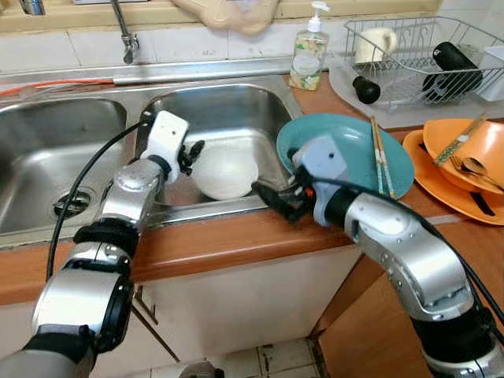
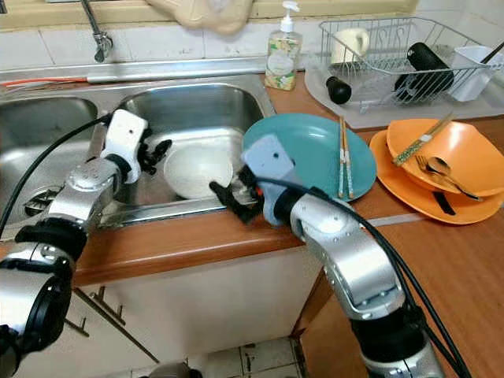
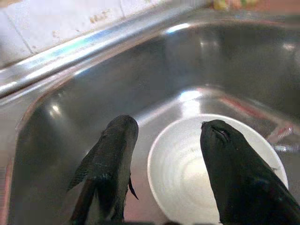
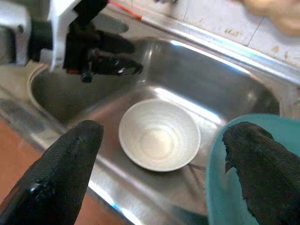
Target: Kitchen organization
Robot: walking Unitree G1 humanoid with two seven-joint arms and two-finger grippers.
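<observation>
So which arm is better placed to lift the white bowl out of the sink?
Probably the left. The left gripper hangs open over the basin, to the left of the white bowl and well above it. The right gripper, also open, sits at the sink's front edge beside the teal plate.

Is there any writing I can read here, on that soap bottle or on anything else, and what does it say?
Soap bottle by the sink: a printed label, too small and blurred to read.
White bowl, teal plate, orange plates, dish rack: no text visible.
Nothing here can be quoted.
</observation>
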